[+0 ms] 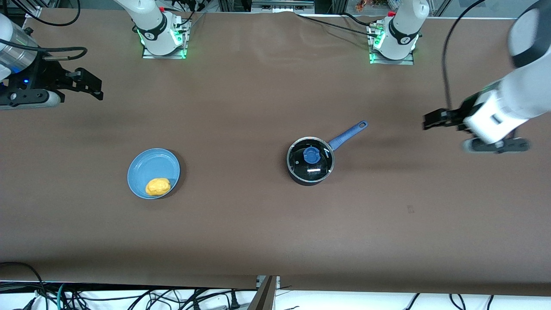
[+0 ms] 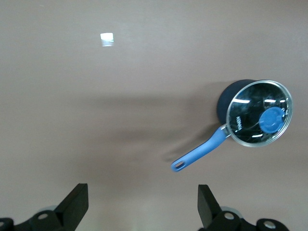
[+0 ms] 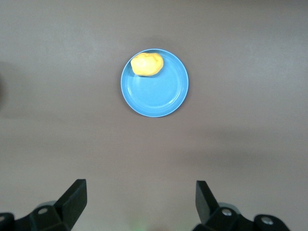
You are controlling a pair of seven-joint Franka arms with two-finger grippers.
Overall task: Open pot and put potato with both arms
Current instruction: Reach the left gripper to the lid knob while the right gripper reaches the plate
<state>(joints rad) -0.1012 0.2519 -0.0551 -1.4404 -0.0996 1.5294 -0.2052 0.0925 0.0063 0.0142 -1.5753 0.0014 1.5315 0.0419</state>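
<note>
The black pot (image 1: 311, 160) stands mid-table with its glass lid and blue knob (image 1: 311, 155) on and its blue handle (image 1: 348, 134) pointing toward the left arm's end. The left wrist view shows the pot (image 2: 255, 113) too. The yellow potato (image 1: 157, 186) lies on a light-blue plate (image 1: 150, 165) toward the right arm's end. It also shows in the right wrist view (image 3: 147, 64) on the plate (image 3: 159, 91). My left gripper (image 1: 432, 119) (image 2: 143, 204) is open and empty over bare table beside the pot's handle. My right gripper (image 1: 88, 84) (image 3: 140, 202) is open and empty over bare table beside the plate.
The two arm bases (image 1: 162, 41) (image 1: 394, 45) stand along the table's edge farthest from the front camera. Cables (image 1: 129, 297) hang at the edge nearest that camera. The brown tabletop (image 1: 241, 107) lies between plate and pot.
</note>
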